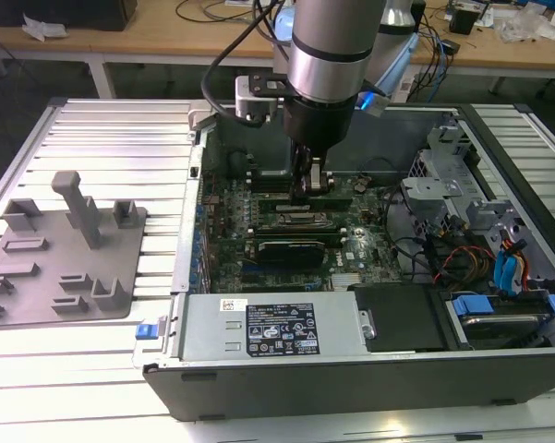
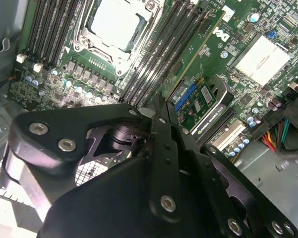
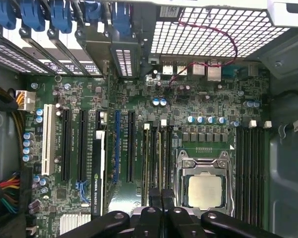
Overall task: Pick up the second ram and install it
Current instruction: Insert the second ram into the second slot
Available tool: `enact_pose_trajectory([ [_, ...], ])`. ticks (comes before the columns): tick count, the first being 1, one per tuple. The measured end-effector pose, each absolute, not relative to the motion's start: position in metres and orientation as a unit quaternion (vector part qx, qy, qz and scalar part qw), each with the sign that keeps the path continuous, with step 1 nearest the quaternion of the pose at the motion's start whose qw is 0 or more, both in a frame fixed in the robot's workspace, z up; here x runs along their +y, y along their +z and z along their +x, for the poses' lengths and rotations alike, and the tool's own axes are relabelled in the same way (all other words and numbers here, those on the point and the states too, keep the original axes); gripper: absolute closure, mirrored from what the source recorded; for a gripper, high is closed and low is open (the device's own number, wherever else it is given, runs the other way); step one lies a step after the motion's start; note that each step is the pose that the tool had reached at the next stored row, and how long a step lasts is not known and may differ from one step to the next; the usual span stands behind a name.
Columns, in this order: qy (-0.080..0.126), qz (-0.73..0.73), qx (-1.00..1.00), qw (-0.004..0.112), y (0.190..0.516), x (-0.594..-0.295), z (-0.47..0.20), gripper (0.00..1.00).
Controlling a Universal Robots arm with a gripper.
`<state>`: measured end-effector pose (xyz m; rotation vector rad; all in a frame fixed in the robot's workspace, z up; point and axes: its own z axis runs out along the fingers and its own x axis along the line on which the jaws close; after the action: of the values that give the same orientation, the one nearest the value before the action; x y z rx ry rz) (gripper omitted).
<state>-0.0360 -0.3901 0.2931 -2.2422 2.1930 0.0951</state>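
Inside the open computer case [image 1: 259,392], the end effector [image 1: 309,185] is above the motherboard, clamped narrowly on the second ram [image 3: 163,158]. The second ram is held on edge above the memory slots just beside the square silver processor [image 3: 205,192]. The grey fixture plate [image 1: 65,268] lies on the table [image 1: 111,129], well apart from the processor.

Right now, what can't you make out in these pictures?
- Whether the gripper holds the second ram: the arm blocks that spot in the exterior view.
- Memory slots beneath the gripper in both wrist views: its black body covers them.
- The grey fixture plate's near left corner: cut off by the exterior view's left edge.
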Motion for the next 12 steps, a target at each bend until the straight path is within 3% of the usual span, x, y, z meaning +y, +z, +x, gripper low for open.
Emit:
enact_pose_trajectory([
  [12,0.030,-0.715,0.699,0.002,0.2892,-0.3901,-0.0360,0.91],
])
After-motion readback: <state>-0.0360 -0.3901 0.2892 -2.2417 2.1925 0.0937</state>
